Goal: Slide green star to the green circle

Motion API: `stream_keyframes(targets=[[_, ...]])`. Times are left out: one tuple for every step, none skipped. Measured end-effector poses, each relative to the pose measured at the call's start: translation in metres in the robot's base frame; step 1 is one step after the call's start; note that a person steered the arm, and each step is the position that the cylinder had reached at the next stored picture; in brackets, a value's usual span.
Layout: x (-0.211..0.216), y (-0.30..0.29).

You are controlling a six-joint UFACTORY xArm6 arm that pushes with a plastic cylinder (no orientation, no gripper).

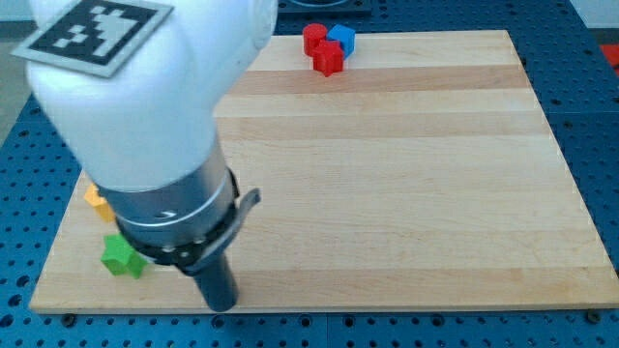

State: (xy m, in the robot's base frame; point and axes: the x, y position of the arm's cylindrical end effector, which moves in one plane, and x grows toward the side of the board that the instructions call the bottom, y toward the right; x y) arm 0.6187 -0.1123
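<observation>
A green block (122, 256), star-like in shape, lies near the view's bottom left corner of the wooden board (406, 174). It is partly hidden behind the arm. My tip (222, 305) is at the view's bottom, just to the right of the green block and near the board's bottom edge. No green circle shows; the arm hides much of the board's left side.
An orange block (96, 202) peeks out at the left edge, above the green block. At the view's top, two red blocks (323, 50) and a blue block (342, 38) sit clustered together. The large white arm body (135, 97) covers the upper left.
</observation>
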Motion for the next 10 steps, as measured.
stream_keyframes(targets=[[0.000,-0.055],[-0.009,-0.100],[-0.036,-0.111],[-0.072,-0.110],[-0.100,-0.109],[-0.128,-0.109],[-0.138,-0.109],[-0.125,-0.101],[-0.113,-0.071],[-0.099,-0.038]])
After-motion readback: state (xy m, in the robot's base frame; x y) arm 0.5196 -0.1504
